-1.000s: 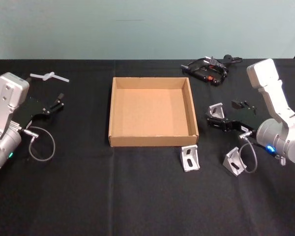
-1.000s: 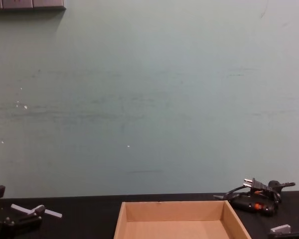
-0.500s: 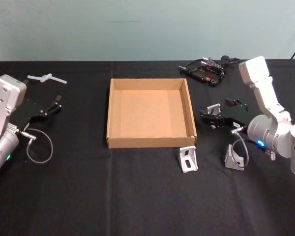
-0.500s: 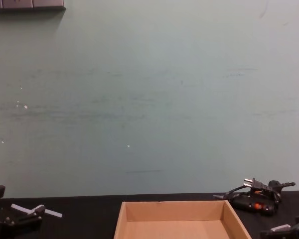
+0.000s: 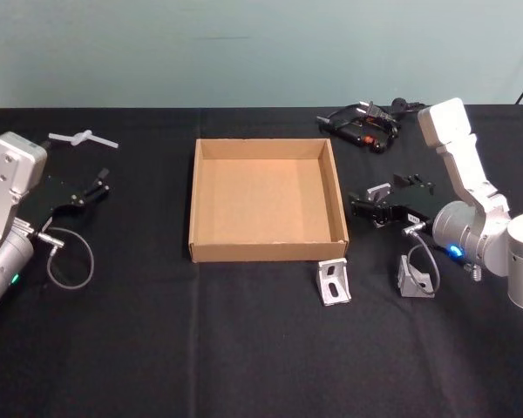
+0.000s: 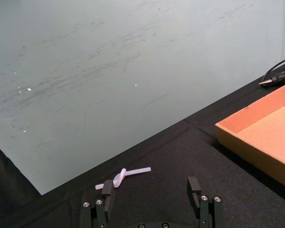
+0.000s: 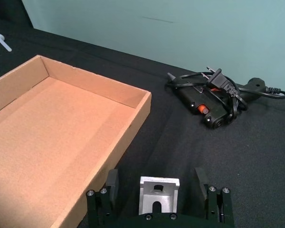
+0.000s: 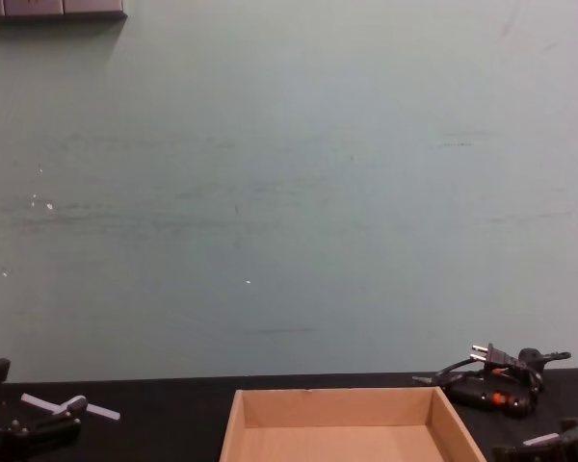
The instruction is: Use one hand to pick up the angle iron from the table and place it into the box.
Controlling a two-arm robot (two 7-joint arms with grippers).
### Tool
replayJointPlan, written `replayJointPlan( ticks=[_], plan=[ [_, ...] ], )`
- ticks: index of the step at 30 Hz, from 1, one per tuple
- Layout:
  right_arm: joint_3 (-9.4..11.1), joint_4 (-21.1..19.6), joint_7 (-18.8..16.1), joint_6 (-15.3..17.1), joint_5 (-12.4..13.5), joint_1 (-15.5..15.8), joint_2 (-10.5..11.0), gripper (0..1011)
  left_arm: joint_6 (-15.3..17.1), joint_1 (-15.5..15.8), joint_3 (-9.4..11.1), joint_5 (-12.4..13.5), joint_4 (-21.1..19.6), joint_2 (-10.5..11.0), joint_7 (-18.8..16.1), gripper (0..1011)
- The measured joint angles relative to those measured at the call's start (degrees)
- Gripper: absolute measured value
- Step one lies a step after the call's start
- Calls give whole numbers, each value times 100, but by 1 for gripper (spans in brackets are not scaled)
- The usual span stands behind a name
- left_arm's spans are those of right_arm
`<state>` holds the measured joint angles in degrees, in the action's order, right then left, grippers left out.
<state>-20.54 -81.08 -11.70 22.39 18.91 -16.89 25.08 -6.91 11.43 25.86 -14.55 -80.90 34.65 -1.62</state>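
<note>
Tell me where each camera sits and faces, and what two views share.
Head: high, looking down on table, box, left arm and right arm.
Left wrist: behind the open left tool, facing a white plastic piece and wall.
Right wrist: behind the open right tool straddling a bracket, facing a glue gun.
Chest: low, facing the wall over the box; tool tips at lower corners.
Shared: both wrist views show the box.
</note>
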Motion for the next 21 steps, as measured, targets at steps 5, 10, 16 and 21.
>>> replayJointPlan(
  ticks=[5,10,16,21],
  plan=[
    [-5,-5,3,0,0,-1,7,997,0,0,0,0,0,0,0,1005],
    [-8,-10,4,0,2,-1,12,916,0,0,0,0,0,0,0,1005],
    [-11,-14,5,2,4,-1,15,748,0,0,0,0,0,0,0,1005],
    [-14,-17,6,3,4,-1,17,609,0,0,0,0,0,0,0,1005]
  ],
)
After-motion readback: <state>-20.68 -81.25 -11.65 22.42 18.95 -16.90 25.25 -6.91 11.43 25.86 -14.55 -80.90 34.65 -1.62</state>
